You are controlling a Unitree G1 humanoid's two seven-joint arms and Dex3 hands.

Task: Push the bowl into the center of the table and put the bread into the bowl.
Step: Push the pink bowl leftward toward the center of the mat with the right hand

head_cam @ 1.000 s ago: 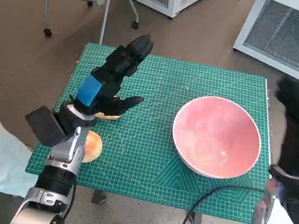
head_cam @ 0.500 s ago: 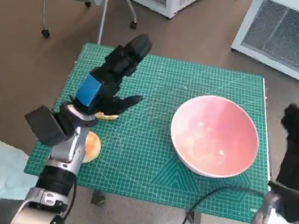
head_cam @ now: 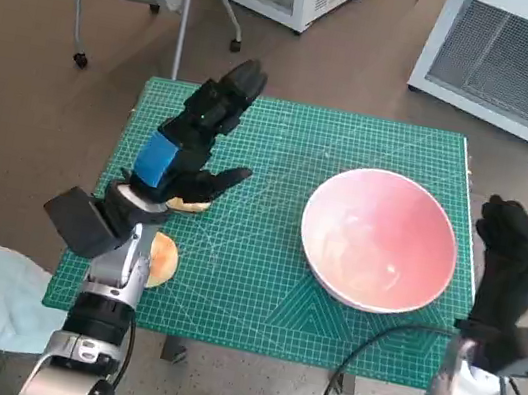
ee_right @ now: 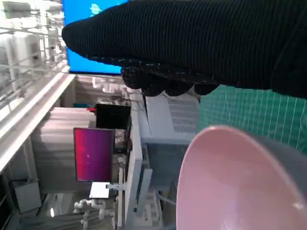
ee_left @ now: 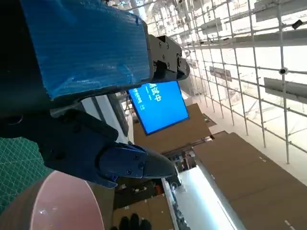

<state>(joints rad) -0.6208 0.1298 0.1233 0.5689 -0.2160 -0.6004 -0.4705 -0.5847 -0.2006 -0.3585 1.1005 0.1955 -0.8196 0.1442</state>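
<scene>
Two pieces of bread show on my head feed, and both are partly hidden by the left arm: one bread piece (head_cam: 190, 205) peeks out just under the left robot hand (head_cam: 192, 140), the other bread piece (head_cam: 163, 259) lies beside the left forearm, nearer the robot, half covered by it. I cannot tell whether the fingers touch the first piece or only hang over it. That hand is released, fingers spread and stretched out over the green worktop (head_cam: 259, 288), with nothing in its grasp. From its wrist camera I get only the blue-taped back, dark fingers and a sliver of pink rim; the rest is green worktop, brown panels, the hall and a blue screen.

On the far side, the right robot hand (head_cam: 507, 271) stands upright off the worktop's edge, fingers apart, holding nothing. It is just beside the pink bowl (head_cam: 380, 239) but I see a small gap between glove and rim. The right wrist camera shows the glove as a dark band with the bowl's rim close below it; fingertips are hard to make out there. Nothing lies in the bowl, which sits on the worktop between the two hands, closer to the right one.
</scene>
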